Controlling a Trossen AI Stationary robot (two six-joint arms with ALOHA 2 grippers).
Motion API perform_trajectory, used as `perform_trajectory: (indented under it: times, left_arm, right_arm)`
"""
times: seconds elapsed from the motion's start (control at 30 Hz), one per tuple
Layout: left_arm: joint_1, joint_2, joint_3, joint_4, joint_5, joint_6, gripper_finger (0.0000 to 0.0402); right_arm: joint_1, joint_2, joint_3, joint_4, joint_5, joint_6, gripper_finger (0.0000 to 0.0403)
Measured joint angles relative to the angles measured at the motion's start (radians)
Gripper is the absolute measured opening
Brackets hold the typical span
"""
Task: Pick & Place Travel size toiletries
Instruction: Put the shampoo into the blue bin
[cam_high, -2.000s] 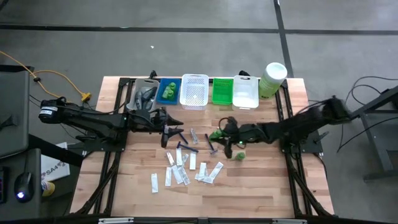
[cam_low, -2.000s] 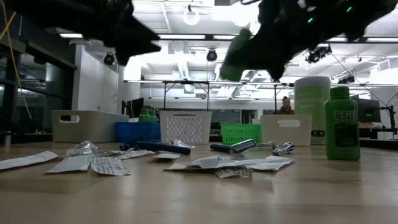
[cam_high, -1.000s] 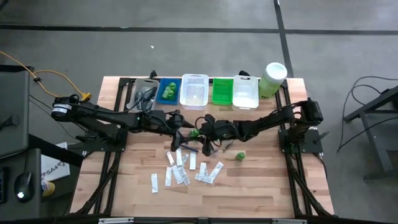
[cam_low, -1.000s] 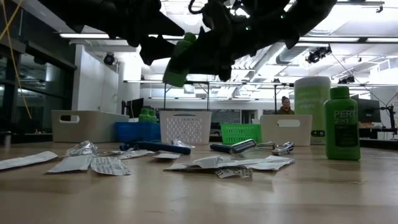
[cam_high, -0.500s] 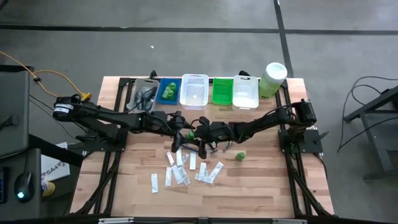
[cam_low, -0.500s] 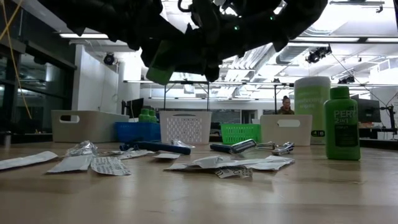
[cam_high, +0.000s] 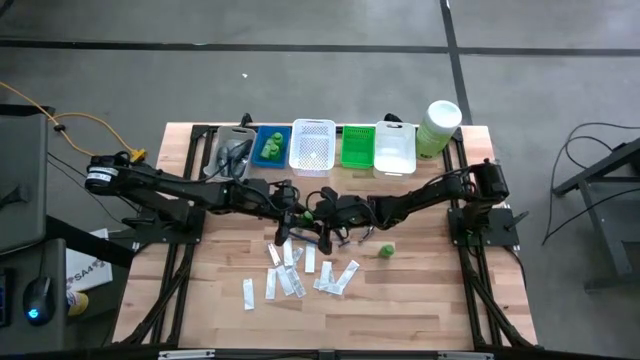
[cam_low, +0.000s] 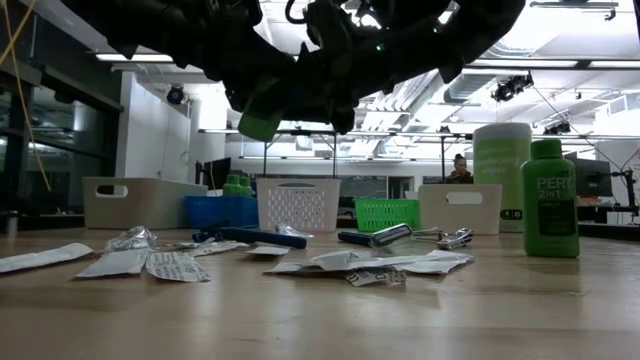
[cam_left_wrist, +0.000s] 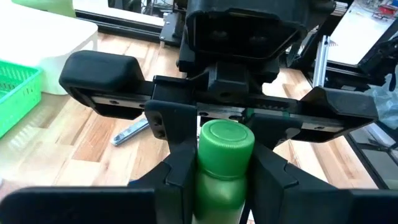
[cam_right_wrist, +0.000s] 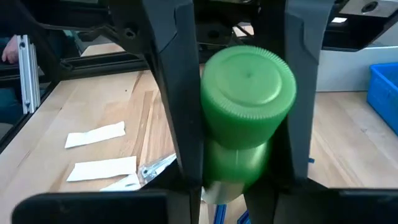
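Above the middle of the desk (cam_high: 420, 300), both arms met in a handover: the right gripper (cam_high: 322, 212) gripped a green bottle (cam_right_wrist: 245, 118), and the left gripper (cam_high: 292, 210) closed around it too. Next, I judged, the right jaws must release.

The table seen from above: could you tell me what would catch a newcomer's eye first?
The left gripper and right gripper meet mid-table above the scattered sachets, a green bottle between them. A row of baskets lines the far edge. Another bottle stands alone to the right.
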Motion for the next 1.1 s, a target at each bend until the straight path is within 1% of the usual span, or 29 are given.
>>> perform_trajectory:
  times: [0.17,0.23,0.33,0.43,0.5,0.57,0.6,0.7,0.83,0.9,0.97,1.03,1.1]
  left_arm:
    - [0.001,0.000,0.000,0.000,0.001,0.000,0.0097]
    - [0.001,0.000,0.000,0.001,0.001,0.000,0.0097]
    - [0.001,0.002,-0.001,-0.016,-0.001,-0.006,0.0097]
    - [0.001,0.001,-0.001,-0.032,-0.011,0.002,0.0097]
    - [0.001,-0.004,-0.001,-0.058,-0.044,0.017,0.0097]
    - [0.001,-0.019,-0.002,-0.069,-0.098,0.047,0.0097]
    - [0.001,-0.029,0.000,-0.071,-0.134,0.061,0.0097]
    - [0.002,-0.076,-0.002,-0.123,-0.294,0.107,0.0097]
    - [0.002,-0.138,-0.001,-0.151,-0.508,0.185,0.0096]
    - [0.012,-0.157,-0.003,-0.148,-0.604,0.220,0.0096]
    - [0.036,-0.174,-0.031,-0.133,-0.647,0.236,0.0096]
    - [0.081,-0.190,-0.074,-0.086,-0.650,0.244,0.0096]
    - [0.138,-0.205,-0.125,-0.035,-0.650,0.242,0.0096]
  right_arm:
    - [0.000,0.000,0.000,-0.001,0.011,0.004,0.0079]
    - [0.000,0.000,0.000,-0.004,0.018,0.007,0.0106]
    - [0.000,-0.011,0.001,-0.020,0.027,0.020,0.0162]
    - [-0.001,-0.041,0.002,-0.083,0.033,0.029,0.0211]
    - [-0.001,-0.073,0.002,-0.145,0.033,0.047,0.0236]
    - [0.000,-0.114,0.001,-0.200,0.037,0.064,0.0256]
    - [0.000,-0.133,0.002,-0.225,0.056,0.074,0.0263]
    - [0.008,-0.189,0.002,-0.327,0.115,0.092,0.0277]
    - [0.030,-0.247,0.001,-0.406,0.198,0.101,0.0281]
    - [0.043,-0.263,0.001,-0.411,0.233,0.101,0.0279]
    - [0.056,-0.272,0.002,-0.424,0.265,0.100,0.0276]
    - [0.073,-0.284,-0.002,-0.447,0.287,0.095,0.0274]
    - [0.080,-0.289,0.002,-0.432,0.290,0.092,0.0272]
